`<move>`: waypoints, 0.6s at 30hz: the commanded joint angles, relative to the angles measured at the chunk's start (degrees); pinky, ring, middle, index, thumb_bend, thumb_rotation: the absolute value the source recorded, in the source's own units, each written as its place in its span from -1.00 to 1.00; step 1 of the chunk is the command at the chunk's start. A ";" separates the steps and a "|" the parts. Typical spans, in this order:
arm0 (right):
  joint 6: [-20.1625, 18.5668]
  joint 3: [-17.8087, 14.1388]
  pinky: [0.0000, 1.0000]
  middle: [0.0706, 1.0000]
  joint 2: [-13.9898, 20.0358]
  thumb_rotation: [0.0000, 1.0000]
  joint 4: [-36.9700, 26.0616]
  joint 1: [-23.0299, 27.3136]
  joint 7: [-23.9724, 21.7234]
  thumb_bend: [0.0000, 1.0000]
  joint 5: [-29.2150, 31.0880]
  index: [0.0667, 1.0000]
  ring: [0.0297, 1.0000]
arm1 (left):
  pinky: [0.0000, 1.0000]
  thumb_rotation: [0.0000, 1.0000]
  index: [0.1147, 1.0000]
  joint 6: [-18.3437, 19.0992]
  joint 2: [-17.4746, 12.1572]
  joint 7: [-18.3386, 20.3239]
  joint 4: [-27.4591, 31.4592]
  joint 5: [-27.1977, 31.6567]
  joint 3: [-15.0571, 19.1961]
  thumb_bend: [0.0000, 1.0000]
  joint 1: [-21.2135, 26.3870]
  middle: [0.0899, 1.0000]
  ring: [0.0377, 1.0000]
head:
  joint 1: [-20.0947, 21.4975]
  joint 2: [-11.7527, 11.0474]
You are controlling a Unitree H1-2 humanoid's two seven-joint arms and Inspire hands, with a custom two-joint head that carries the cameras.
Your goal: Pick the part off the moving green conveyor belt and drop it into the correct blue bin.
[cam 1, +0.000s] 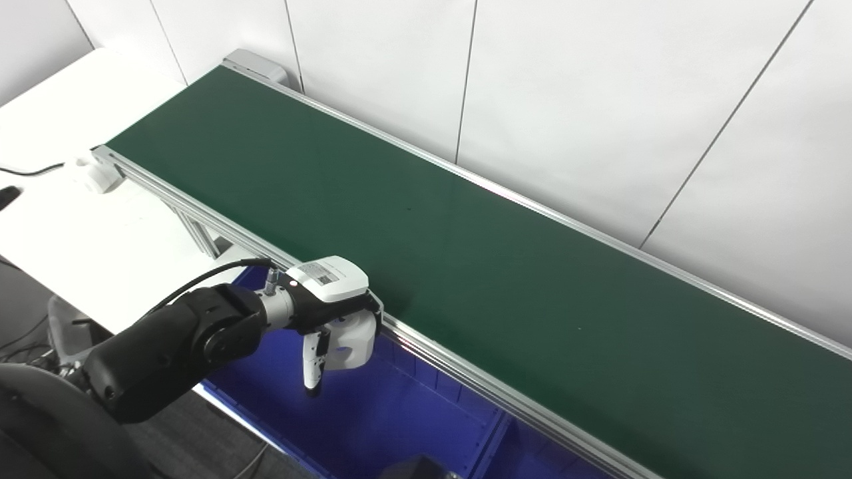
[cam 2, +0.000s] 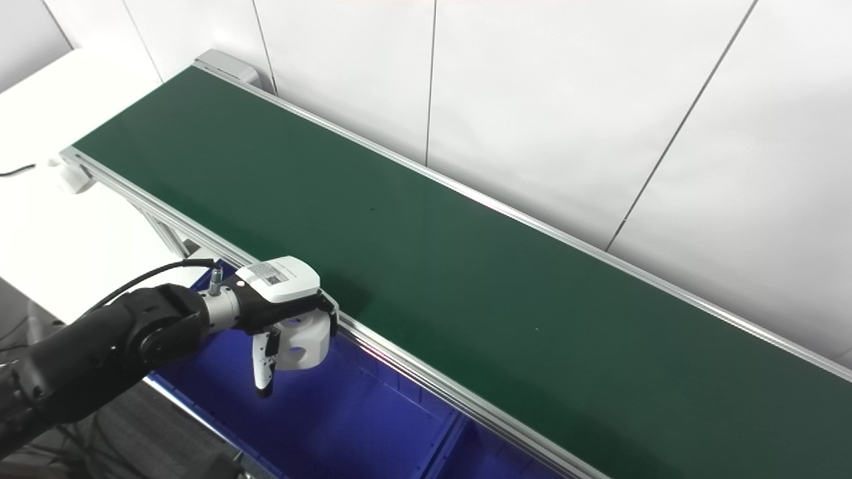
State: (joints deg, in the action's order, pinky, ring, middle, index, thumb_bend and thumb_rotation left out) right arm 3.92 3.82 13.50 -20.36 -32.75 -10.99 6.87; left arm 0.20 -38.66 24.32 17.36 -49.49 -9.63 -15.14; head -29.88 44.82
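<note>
The left hand [cam 1: 333,319] hangs over the blue bin [cam 1: 373,419], just beside the near rail of the green belt [cam 1: 466,266]. Its fingers are wrapped around a white part [cam 1: 349,346], which sits under the palm, above the bin's open compartment. One finger [cam 1: 311,369] points straight down. The right hand is out of sight.

A white table [cam 1: 80,219] with a black cable [cam 1: 30,171] stands before white wall panels [cam 1: 599,100].
</note>
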 commanded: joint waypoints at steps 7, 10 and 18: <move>-0.85 -0.23 1.00 1.00 -0.42 1.00 -2.52 -0.66 -0.07 0.55 0.81 1.00 1.00 | 0.29 0.32 0.40 10.72 -2.38 14.11 -2.96 -7.19 -0.09 0.77 1.18 0.44 0.42 | 0.49 0.22; -0.84 -0.30 1.00 1.00 -0.43 1.00 -2.50 -0.75 -0.07 0.55 0.88 1.00 1.00 | 0.57 0.59 0.61 12.95 -2.80 18.92 -0.66 -6.48 0.01 0.89 1.48 0.70 0.70 | 0.54 0.25; -1.14 -0.19 1.00 1.00 -0.29 1.00 -2.81 -0.71 -0.16 0.56 0.36 1.00 1.00 | 0.97 0.92 0.88 18.77 -4.04 31.33 6.96 -3.84 0.87 1.00 1.91 0.97 0.98 | 0.36 0.41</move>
State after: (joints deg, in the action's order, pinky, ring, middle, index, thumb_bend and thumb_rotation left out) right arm 2.72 3.85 13.21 -20.81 -33.36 -10.92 7.00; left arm 16.60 -40.45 54.15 21.96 -54.08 -9.91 -15.04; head -29.53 45.18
